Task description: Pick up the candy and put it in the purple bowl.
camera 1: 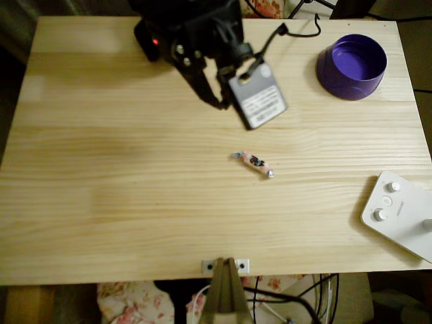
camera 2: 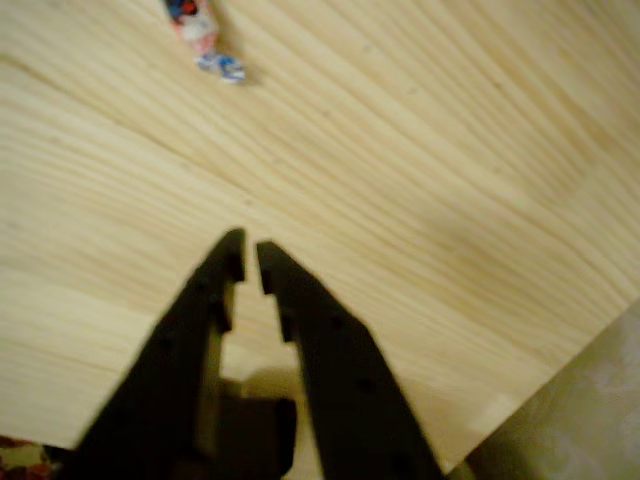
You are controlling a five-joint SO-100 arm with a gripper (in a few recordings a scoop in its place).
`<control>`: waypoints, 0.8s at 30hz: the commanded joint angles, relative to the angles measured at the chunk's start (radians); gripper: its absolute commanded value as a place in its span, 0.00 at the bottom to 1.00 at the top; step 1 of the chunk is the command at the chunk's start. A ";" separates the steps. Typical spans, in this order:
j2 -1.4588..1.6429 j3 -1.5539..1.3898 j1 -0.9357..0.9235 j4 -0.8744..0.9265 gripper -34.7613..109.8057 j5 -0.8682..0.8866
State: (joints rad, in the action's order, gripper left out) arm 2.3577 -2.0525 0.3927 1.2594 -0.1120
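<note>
Pale pine counter point(camera 1: 101, 169), long straight grain. The black tool point(camera 2: 250, 260) hangs over bare wood in the wrist view, its tapered fingers nearly together with only a thin slit between the tips, gripping nothing. The candy point(camera 1: 254, 163), small and oblong with twisted silvery ends, lies mid-counter. The purple bowl point(camera 1: 352, 66), round and thick-walled, sits far right; a smooth white device with knobs point(camera 1: 399, 212) lies below it.

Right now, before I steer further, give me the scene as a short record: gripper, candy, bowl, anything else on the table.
gripper: jaws almost closed, nothing between them, above bare wood
candy: lying flat near the table's middle, apart from the gripper
purple bowl: upright, empty, top right corner in the overhead view
white device: right edge of the table, knobs up
table: pale wood
</note>
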 commanded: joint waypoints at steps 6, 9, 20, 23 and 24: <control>-0.092 0.184 0.115 0.000 0.24 0.080; -0.129 0.206 0.138 -0.003 0.24 0.098; -0.245 0.249 0.173 -0.046 0.24 0.098; -0.287 0.258 0.172 -0.066 0.24 0.123; -0.298 0.259 0.170 -0.075 0.24 0.132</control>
State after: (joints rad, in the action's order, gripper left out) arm 2.0540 -1.8853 0.5553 1.2118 -0.0015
